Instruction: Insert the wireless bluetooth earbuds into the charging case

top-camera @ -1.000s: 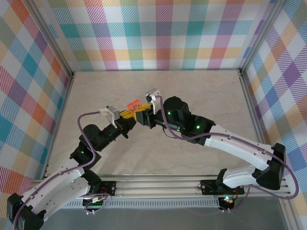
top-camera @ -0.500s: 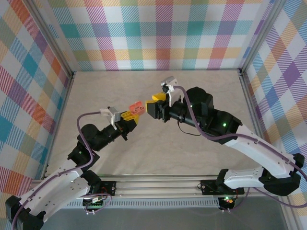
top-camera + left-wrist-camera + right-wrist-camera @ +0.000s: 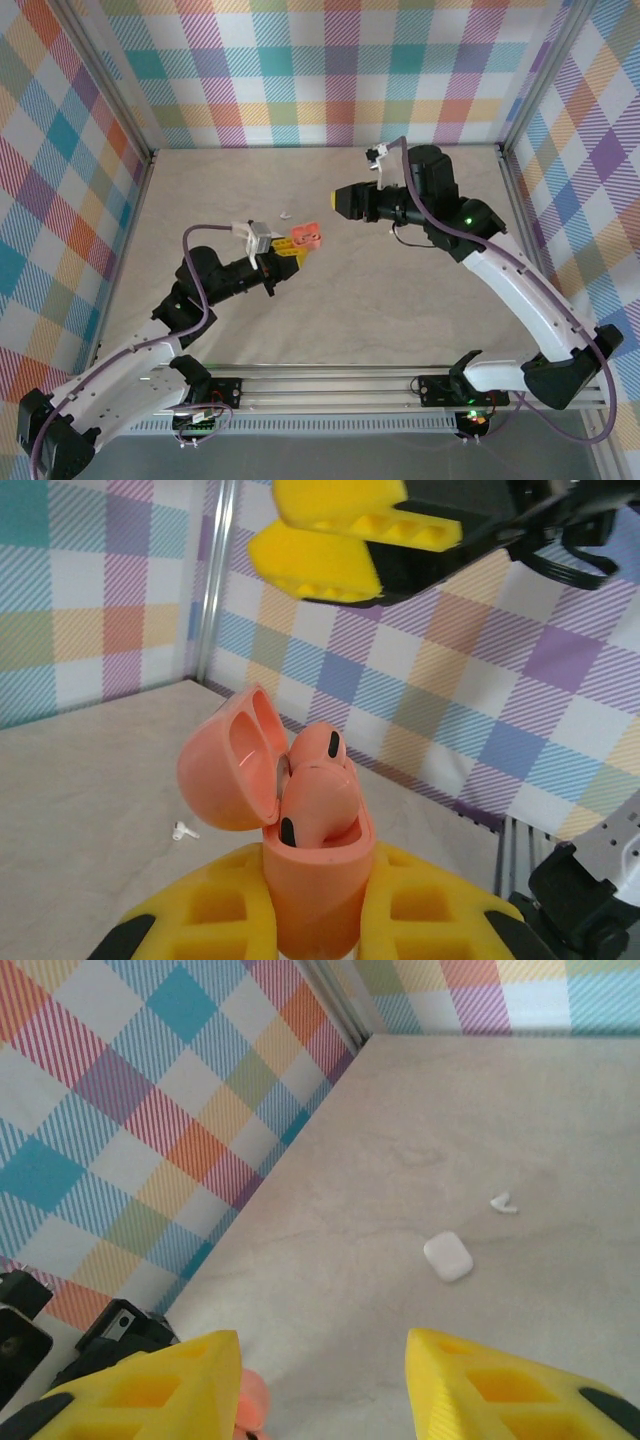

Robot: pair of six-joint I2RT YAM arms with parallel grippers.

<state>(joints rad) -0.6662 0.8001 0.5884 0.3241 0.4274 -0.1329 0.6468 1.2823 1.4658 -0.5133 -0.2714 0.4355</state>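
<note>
I'm seeing a salmon-pink case (image 3: 318,900) carrying matching pink earbuds (image 3: 315,795) between the yellow fingers (image 3: 430,925) of the left gripper (image 3: 318,930). A white case (image 3: 447,1256) and a white earbud (image 3: 503,1202) are lying on the beige, faintly marbled table (image 3: 480,1110), and pastel plaid in teal, orange, purple and yellow is covering the walls (image 3: 330,70).

We record left arm (image 3: 150,350) and right arm (image 3: 525,295) alike: white links (image 3: 497,265), black joints (image 3: 203,288), purple cables (image 3: 205,231), green LEDs (image 3: 465,219), yellow recessed fingers (image 3: 500,1385).

There are two pink earbuds (image 3: 318,780), one white earbud (image 3: 503,1202), one salmon-pink case (image 3: 222,775) and one white case (image 3: 447,1257)
</note>
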